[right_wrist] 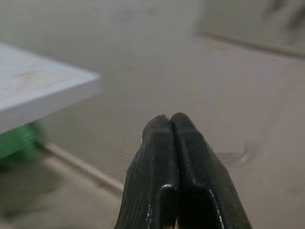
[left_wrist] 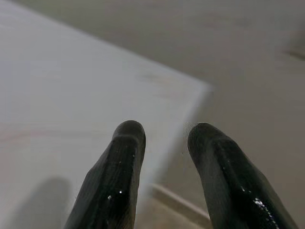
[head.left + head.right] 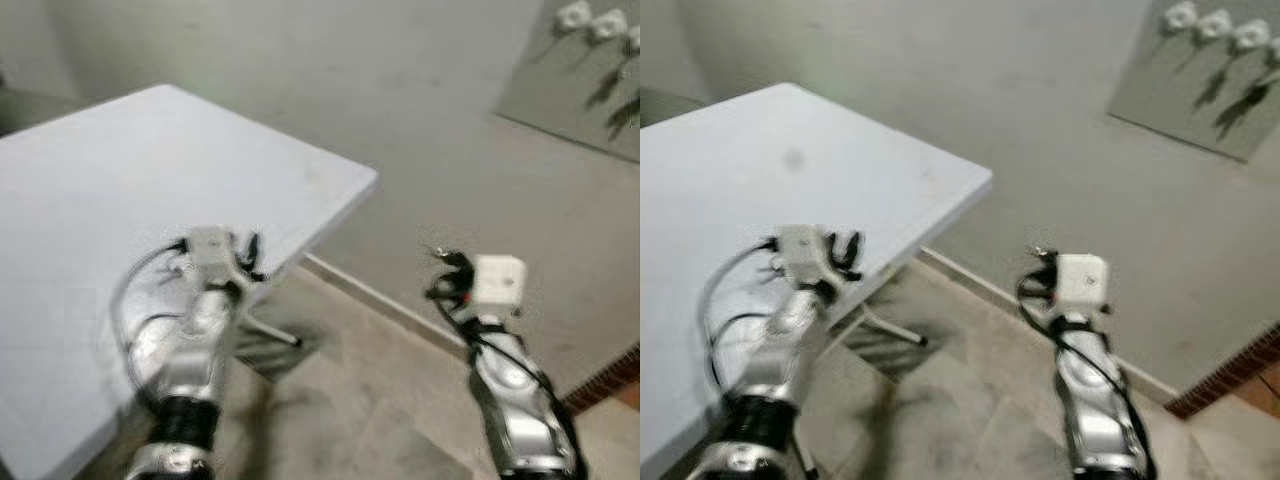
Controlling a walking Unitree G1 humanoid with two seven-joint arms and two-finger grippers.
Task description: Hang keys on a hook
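Left pincer (image 2: 162, 143): parted, empty, over white counter (image 3: 120, 170). Right pincer (image 1: 169, 129): closed, empty. Hooks (image 3: 590, 20) at 1 o'clock. Keys unseen; presumably light, rigid; grasp ring.

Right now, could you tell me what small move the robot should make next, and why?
Probably turn the head toward the wall board and scan for keys. The white table looks bare, the right gripper is shut with nothing visibly between its fingers, and the left gripper is open.

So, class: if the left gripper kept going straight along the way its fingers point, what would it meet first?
Probably the far corner of the white table, or just past its edge. The left gripper is open, aimed over that edge, with the wall beyond. Depth is unclear.
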